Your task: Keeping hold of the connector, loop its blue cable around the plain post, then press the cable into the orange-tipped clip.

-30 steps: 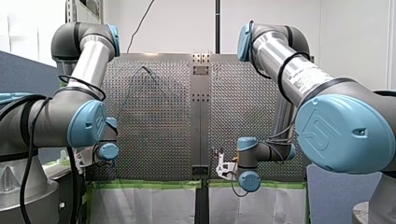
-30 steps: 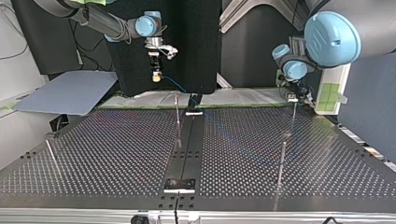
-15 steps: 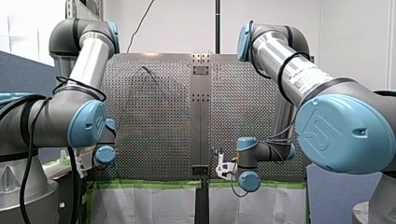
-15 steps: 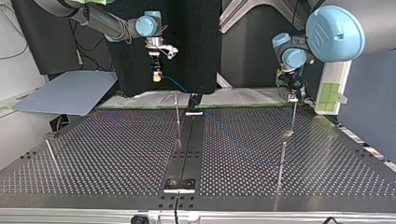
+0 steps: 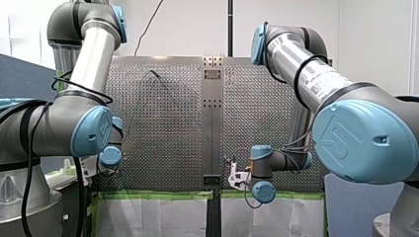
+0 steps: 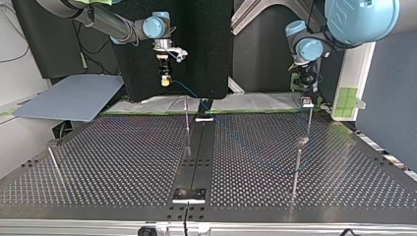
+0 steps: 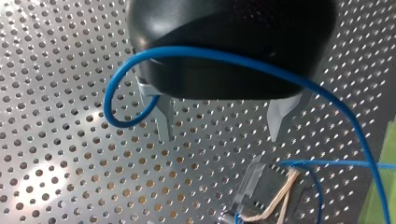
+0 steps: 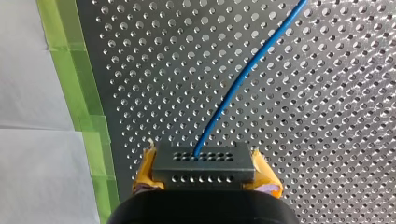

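My right gripper (image 8: 203, 184) is shut on the black connector (image 8: 203, 163), one yellow pad on each side. In the top view it (image 6: 165, 81) hangs above the plate's far edge, at the left. The blue cable (image 8: 243, 77) leaves the connector and runs over the perforated plate (image 6: 123, 162). It also arcs across the body of my left gripper (image 7: 222, 126), whose metal fingers (image 7: 163, 121) stand open with nothing between them. In the top view my left gripper (image 6: 306, 91) hovers just above a thin post with a small block on top (image 6: 307, 102). A plain post (image 6: 187, 118) stands mid-plate.
Another upright post (image 6: 296, 167) stands nearer the top view's camera at the right. A thin rod (image 6: 53, 160) leans at the left. Green tape (image 8: 88, 116) and white paper edge the plate. Under my left gripper lies a taped fitting with beige strands (image 7: 275, 200).
My left arm has risen, lifting its gripper up from the block-topped post in the top view. My right arm and the connector have stayed put.
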Robot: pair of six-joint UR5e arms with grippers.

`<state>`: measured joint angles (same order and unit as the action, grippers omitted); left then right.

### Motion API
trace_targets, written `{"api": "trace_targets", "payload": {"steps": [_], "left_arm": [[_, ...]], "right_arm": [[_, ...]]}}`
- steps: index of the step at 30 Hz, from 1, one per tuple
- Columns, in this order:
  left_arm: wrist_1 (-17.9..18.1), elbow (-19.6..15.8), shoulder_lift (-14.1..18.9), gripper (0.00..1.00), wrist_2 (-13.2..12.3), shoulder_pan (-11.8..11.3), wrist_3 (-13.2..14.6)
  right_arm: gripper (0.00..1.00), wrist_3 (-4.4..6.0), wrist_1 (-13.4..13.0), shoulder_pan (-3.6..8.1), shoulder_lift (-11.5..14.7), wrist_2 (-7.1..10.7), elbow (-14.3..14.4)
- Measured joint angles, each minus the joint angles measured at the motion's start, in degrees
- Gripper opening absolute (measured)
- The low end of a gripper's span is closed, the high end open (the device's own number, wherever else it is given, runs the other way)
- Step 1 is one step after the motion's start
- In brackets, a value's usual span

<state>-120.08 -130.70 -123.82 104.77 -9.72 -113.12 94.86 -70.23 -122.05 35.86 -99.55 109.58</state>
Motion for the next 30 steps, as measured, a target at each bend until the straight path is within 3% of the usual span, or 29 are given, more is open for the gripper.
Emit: {"api": "trace_targets", "payload": {"steps": [8,19,30], "left_arm": [[2.8,-4.4,4.7,1.0,0.8,0.1,-4.2],[8.4,-5.0,9.7,1.0,3.7,-0.6,-9.8],[9.4,-5.1,10.1,1.0,9.5,-1.3,-7.7]], "right_arm": [[0.0,0.23,0.0,0.0,0.0,0.52,0.0],[0.0,0.29,-0.2,0.01,0.0,0.94,0.0],[0.0,0.34,-0.4,0.0,0.0,1.36,0.0]]}}
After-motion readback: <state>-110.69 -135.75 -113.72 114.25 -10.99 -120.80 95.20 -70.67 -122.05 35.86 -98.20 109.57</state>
